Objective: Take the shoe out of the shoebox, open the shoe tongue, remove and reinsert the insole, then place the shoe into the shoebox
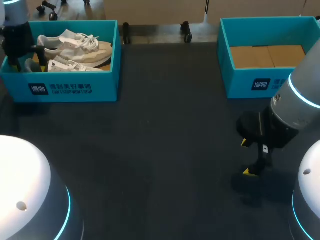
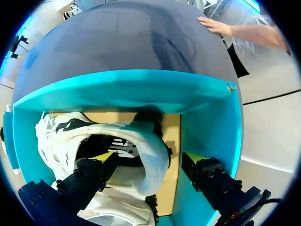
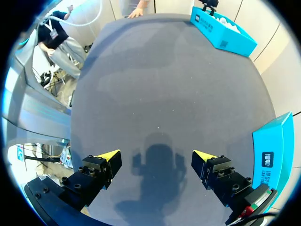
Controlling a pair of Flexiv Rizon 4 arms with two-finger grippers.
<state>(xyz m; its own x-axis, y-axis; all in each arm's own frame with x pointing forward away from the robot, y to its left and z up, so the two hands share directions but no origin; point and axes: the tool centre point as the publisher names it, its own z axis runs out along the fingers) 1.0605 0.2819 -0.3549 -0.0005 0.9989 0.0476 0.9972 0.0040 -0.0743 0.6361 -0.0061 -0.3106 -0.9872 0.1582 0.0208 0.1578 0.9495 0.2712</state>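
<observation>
The teal shoebox (image 1: 75,89) stands at the table's far left and holds two white shoes (image 1: 75,46). My left arm (image 1: 17,42) reaches down into that box's left end. In the left wrist view, my left gripper (image 2: 149,157) is open astride the heel of a white shoe (image 2: 141,141). One fingertip (image 2: 104,157) is inside the shoe's opening. The other (image 2: 194,158) is outside the heel, apart from it, over the cardboard floor (image 2: 171,141). My right gripper (image 1: 246,157) (image 3: 157,155) hovers open over bare table at the right, with nothing between its fingers.
A second teal box (image 1: 260,82) with only a cardboard floor sits at the far right, beside my right arm. The dark table (image 1: 165,150) stretches between the two boxes. A person's hand (image 2: 214,24) rests on the table's left edge.
</observation>
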